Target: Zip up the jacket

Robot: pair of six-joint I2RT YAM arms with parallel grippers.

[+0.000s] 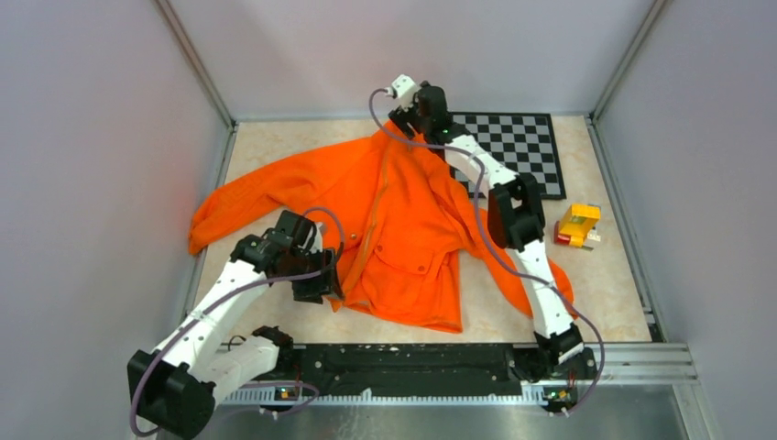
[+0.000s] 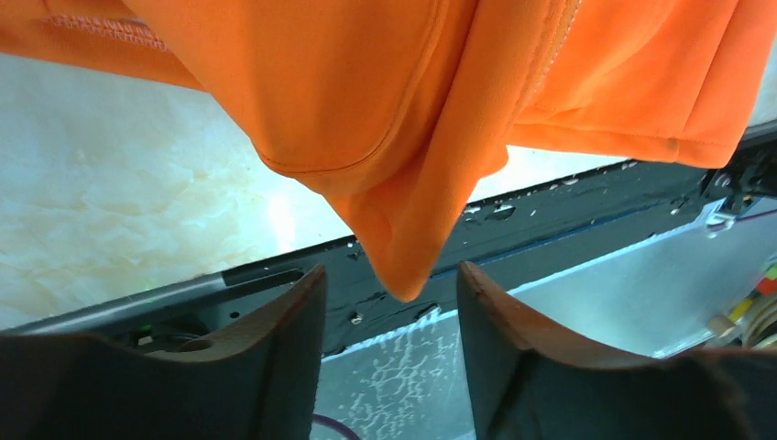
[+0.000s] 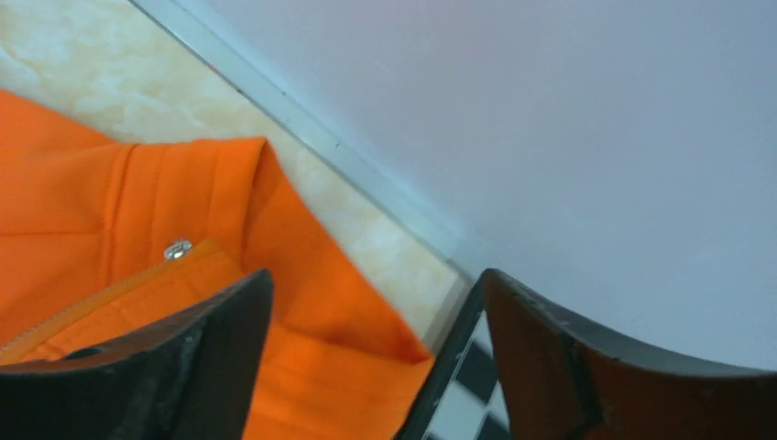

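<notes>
Top external view shows the jacket [image 1: 394, 229] flat on the counter [image 1: 275, 147]. Its collar lies at the far end and its hem at the near end, so the zipper line [image 1: 371, 229] runs far to near, a little tilted. The left claw [image 1: 316, 284] is at the near left corner of the hem. The right claw [image 1: 417, 115] is at the collar, beside the chessboard [image 1: 518, 147]. So each arm is nearest to one end of the long axis.

From the left wrist, the two fingers stand apart and hold nothing. A hem corner [image 2: 403, 247] hangs down to just above the gap between them, without being pinched. From the right wrist, the fingers are also wide apart and empty, with the collar under the left one. A small silver metal piece [image 3: 177, 248] sits just beyond that finger. I cannot tell whether it is the zipper pull or a snap.

I judge that the next move depends on where the slider is, and no view shows that clearly. How far the zipper is closed is also hard to see. The right arm covers part of one sleeve.
</notes>
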